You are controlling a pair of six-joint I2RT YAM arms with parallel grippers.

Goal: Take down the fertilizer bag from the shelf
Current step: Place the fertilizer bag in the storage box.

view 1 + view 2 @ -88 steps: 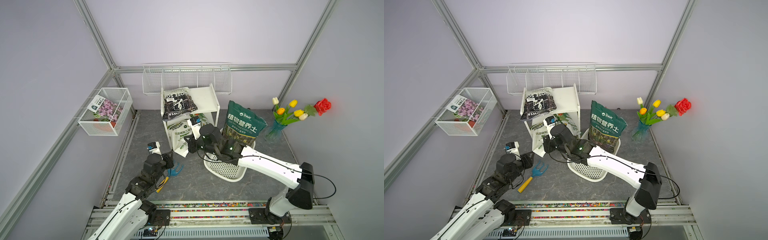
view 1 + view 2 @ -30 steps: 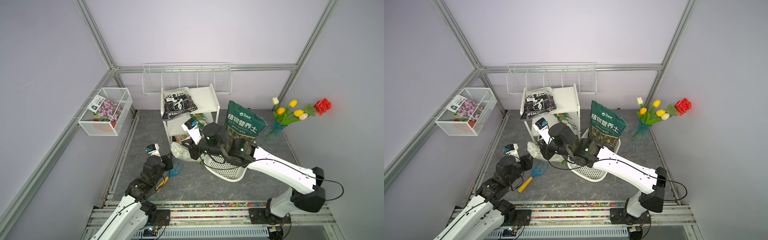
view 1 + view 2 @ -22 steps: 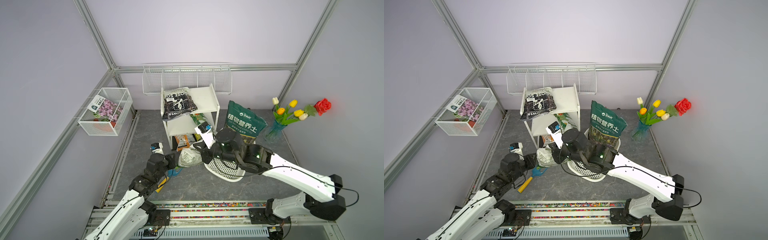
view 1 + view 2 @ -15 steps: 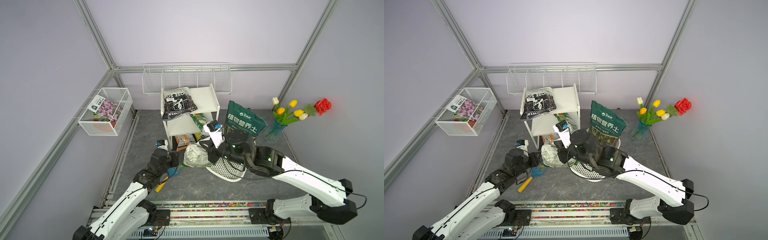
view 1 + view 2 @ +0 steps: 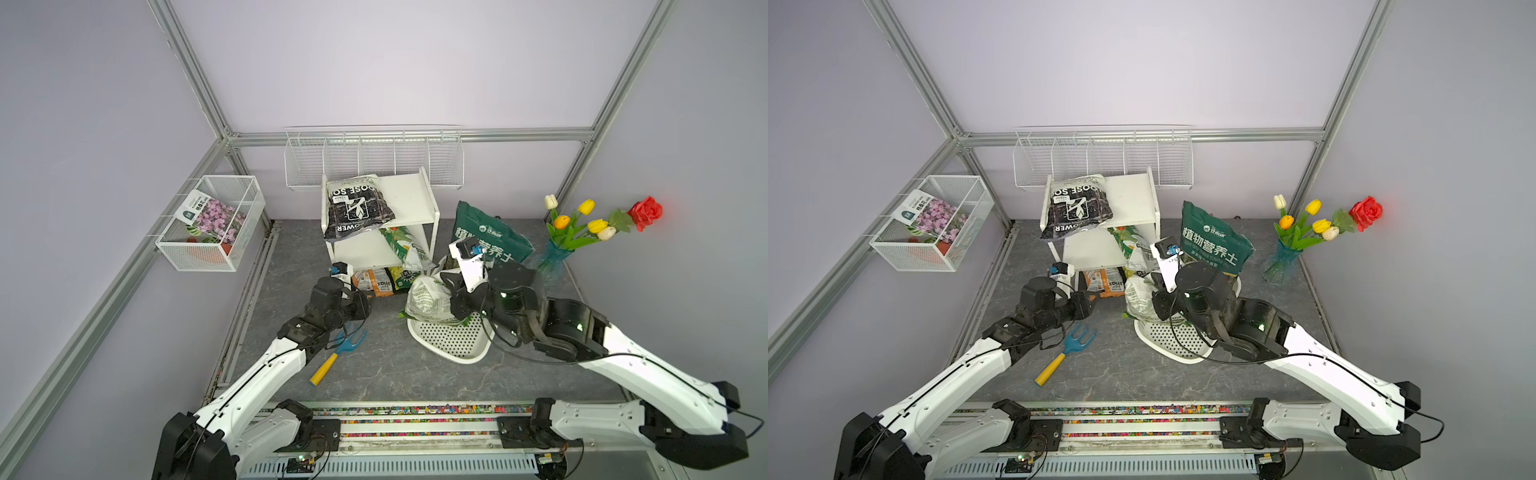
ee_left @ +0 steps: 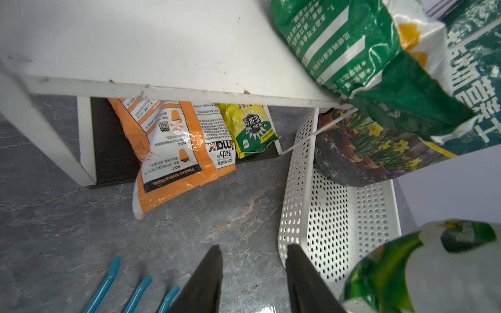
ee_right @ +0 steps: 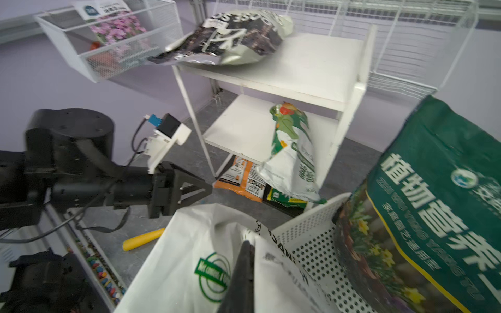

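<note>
Grey floor (image 5: 395,374): fertilizer bag (image 5: 428,301) was held clear of shelf (image 5: 415,199), upright, top fold pinched tight in right gripper (image 7: 248,245); left gripper (image 6: 253,248), part-spread, empty, was pointed at it, near

Bare grey marbled table (image 5: 386,374) lies open to you in front of the white perforated plastic basket (image 5: 453,345) and between it and the yellow-handled blue hand rake (image 5: 338,353). An orange-and-white packet (image 6: 173,151) juts from the foot of the white three-tier shelf (image 5: 411,199); a white plastic bag with green print (image 5: 428,299) overhangs the basket's shelf-side rim, and a tall dark green soil bag (image 5: 490,239) stands in its far end.
</note>
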